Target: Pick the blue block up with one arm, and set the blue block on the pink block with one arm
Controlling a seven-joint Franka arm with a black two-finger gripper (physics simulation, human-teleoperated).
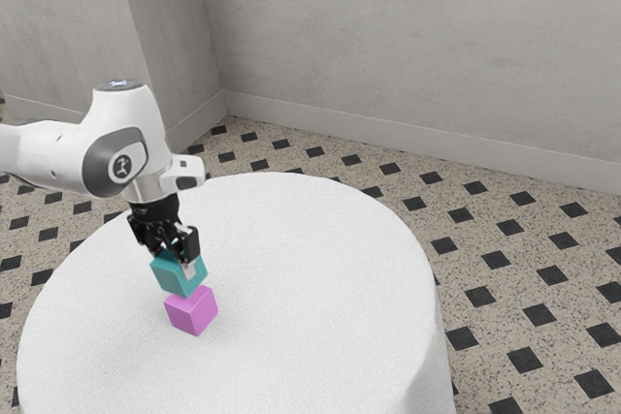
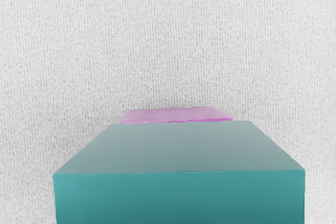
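Round white table carries the pink block near its middle. The white arm reaches in over that block. The blue block sits right above the pink one, can't tell if it's touching. The gripper is clamped on the blue block's sides.

A round tabletop with a white, finely textured cover stands on a speckled beige floor dotted with black diamond tiles. Pale grey plaster walls meet in a corner, edged by a light baseboard. The light is soft and even.
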